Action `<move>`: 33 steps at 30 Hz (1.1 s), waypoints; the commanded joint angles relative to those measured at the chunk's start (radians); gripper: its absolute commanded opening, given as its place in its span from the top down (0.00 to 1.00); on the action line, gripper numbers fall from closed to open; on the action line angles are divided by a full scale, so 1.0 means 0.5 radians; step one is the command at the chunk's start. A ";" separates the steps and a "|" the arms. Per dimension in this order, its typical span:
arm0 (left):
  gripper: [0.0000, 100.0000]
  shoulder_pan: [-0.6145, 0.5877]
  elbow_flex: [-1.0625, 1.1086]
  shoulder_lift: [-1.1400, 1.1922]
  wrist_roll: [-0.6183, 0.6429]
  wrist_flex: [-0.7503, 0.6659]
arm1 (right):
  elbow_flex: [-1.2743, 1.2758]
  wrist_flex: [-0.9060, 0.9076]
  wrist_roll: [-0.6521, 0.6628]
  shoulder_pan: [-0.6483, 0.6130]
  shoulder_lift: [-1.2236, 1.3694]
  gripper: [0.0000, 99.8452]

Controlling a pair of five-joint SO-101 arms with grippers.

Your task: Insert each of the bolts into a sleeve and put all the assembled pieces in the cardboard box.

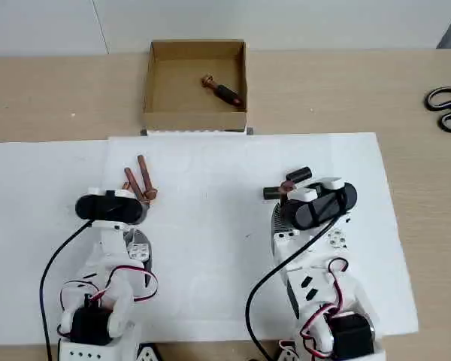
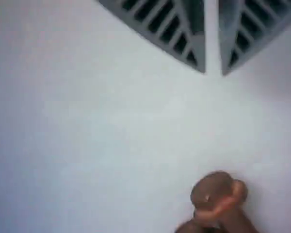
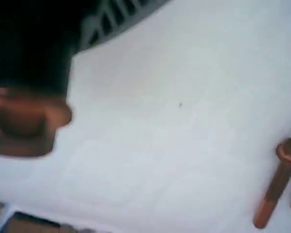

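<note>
Progress: one piece boxed, four bolts to go

One piece (image 1: 222, 90), a bolt seated in a dark sleeve, lies inside the box (image 1: 146, 83), well beyond both grippers. It is the only boxed item to be seen.

The left gripper (image 2: 212, 68) hangs low over the sheet (image 1: 210, 226). Its fingers (image 2: 184, 34) are drawn almost together, with a thin slit between them and nothing in it. Three bare bolts (image 1: 139, 180) lie in a loose bunch near those fingers, their heads touching or nearly so. None of them wears a sleeve.

Two sleeves (image 1: 298, 174) lie just ahead of the right gripper (image 1: 284, 197), and a bolt head (image 1: 288, 186) sits between them. From the right wrist that copper head appears hard against a dark shape, very close in. I cannot tell whether this gripper holds the bolt or a sleeve, but the bolt is already in a sleeve.

By my reading the job is at an early stage. One assembly is delivered and a second may be in hand at the right gripper. The three bolts by the left fingers are untouched. I count two sleeves against four unboxed bolts. Each bare bolt has yet to be sleeved, and each finished piece then has to be carried across the sheet to the box.
</note>
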 commanded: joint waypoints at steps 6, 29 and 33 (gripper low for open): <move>0.99 -0.015 -0.008 -0.021 -0.009 -0.043 | -0.580 -0.351 -0.021 0.017 0.809 1.00; 0.99 -0.018 -0.008 -0.021 -0.003 -0.046 | -2.664 -0.993 -0.025 -0.078 3.712 1.00; 0.99 -0.028 -0.008 -0.018 0.003 -0.046 | -2.989 -1.002 -0.025 -0.149 4.043 1.00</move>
